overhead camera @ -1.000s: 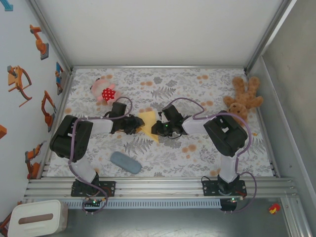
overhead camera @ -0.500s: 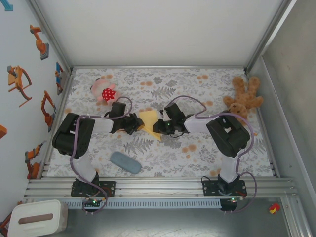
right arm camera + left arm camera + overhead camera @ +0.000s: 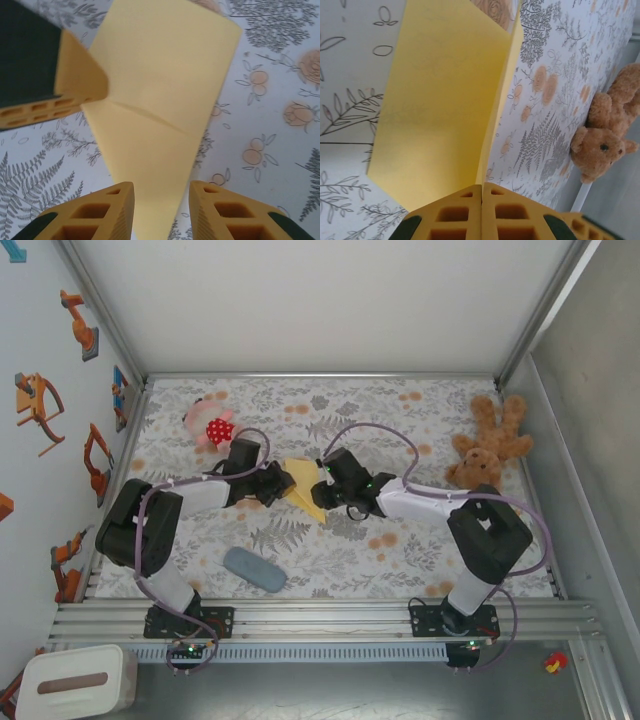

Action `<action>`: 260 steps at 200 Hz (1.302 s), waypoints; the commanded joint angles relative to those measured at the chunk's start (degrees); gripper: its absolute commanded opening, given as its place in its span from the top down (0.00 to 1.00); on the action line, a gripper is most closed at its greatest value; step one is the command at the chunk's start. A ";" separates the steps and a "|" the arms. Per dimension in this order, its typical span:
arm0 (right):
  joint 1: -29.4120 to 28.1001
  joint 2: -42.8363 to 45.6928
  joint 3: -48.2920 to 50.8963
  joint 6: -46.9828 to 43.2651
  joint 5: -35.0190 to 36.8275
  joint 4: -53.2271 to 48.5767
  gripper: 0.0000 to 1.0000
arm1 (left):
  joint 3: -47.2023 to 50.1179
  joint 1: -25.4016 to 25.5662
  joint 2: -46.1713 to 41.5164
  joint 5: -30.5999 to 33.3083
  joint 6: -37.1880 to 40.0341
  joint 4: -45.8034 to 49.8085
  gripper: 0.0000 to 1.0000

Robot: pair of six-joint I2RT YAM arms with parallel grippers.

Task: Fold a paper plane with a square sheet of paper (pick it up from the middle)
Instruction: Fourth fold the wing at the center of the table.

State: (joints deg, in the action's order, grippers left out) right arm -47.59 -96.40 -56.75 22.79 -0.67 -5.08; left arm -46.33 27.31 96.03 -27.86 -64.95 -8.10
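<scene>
- Top view: the left gripper (image 3: 274,483) and the right gripper (image 3: 325,490) face each other mid-table on the floral cloth (image 3: 420,550). The folded yellow sheet of paper (image 3: 303,492) lies between them, its point towards the near edge.
- Top view, other items: a brown teddy bear (image 3: 487,445) at the far right, a pink soft toy (image 3: 208,425) at the far left, and a grey-blue pad (image 3: 254,569) near the left arm's base, all well apart from the paper.
- Left wrist view: the left gripper (image 3: 481,192) has its jaws pressed together, pinching the paper's raised crease at the near edge. The sheet of paper (image 3: 440,110) spreads away from the pads, one flap lying flat and the other seen edge-on. The teddy bear (image 3: 602,145) sits at right.
- Right wrist view: the right gripper (image 3: 161,212) has its jaws parted to a moderate gap. The narrow tip of the sheet of paper (image 3: 160,100) runs between the pads with space on both sides. The left gripper's pad (image 3: 77,80) touches the paper's upper left edge.
</scene>
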 commanded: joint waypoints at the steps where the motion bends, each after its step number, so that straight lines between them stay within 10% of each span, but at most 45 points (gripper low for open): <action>1: -3.25 -0.08 -0.86 -5.93 5.85 0.54 0.67 | -1.52 0.45 -1.50 2.58 -2.49 3.68 0.97; 260: -8.38 -9.58 -2.18 -2.75 17.29 4.01 0.77 | -4.17 1.63 -1.08 2.69 -2.64 8.57 0.93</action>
State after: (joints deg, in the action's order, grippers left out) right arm -55.70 -104.99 -58.15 19.44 14.70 -1.98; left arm -49.08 28.60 95.85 -25.08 -67.35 -1.61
